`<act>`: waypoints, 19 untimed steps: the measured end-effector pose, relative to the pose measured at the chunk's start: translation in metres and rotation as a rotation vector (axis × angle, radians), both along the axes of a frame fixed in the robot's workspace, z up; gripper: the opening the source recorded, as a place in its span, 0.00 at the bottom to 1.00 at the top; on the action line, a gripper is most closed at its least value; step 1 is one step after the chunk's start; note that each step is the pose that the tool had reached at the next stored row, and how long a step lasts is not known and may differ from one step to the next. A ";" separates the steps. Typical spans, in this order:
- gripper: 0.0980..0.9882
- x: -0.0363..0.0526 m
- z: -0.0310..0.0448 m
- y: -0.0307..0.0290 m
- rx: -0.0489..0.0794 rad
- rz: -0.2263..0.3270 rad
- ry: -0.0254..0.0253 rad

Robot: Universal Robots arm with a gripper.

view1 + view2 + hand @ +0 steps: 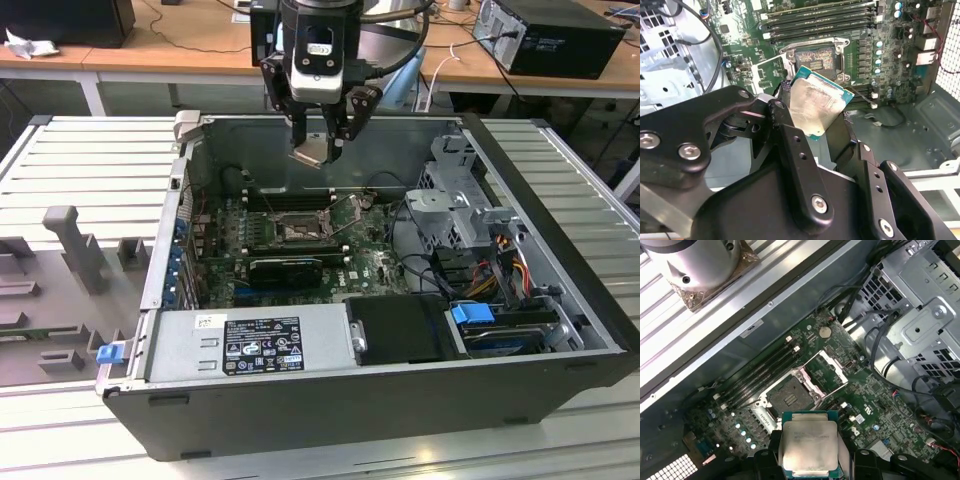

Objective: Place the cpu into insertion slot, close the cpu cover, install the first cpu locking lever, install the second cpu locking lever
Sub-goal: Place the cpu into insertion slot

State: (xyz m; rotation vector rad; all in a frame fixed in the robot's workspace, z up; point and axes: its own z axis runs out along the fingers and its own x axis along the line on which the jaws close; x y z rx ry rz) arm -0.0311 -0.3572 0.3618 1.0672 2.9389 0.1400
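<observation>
My gripper (318,148) hangs above the open computer case, shut on the cpu (311,151), a silvery square chip with a green edge. In the second wrist view the cpu (815,102) (809,442) sits tilted between the black fingers (786,125). Below it on the green motherboard lies the insertion slot (788,399) (815,59) (298,230), a dark square socket with a metal rim and nothing in it. The cpu cover (836,366) (766,74) is swung open beside the socket. The cpu is well above the board, apart from the socket.
Long black memory sticks (820,17) run beside the socket. A metal drive cage (455,200) and cable bundles (500,265) fill the exterior view's right side of the case. The power supply (250,345) sits at the front. The case stands on a grey ribbed table (90,160).
</observation>
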 end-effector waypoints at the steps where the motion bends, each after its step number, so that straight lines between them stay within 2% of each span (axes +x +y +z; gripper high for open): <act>1: 0.48 0.0000 -0.0002 0.0000 0.000 -0.019 0.0000; 3: 0.48 0.0000 -0.0009 0.0000 0.000 -0.064 -0.0001; 7: 0.48 0.0000 -0.0030 0.0000 0.000 -0.091 0.0000; 19: 0.48 0.0000 -0.0091 0.0000 0.000 -0.103 0.0001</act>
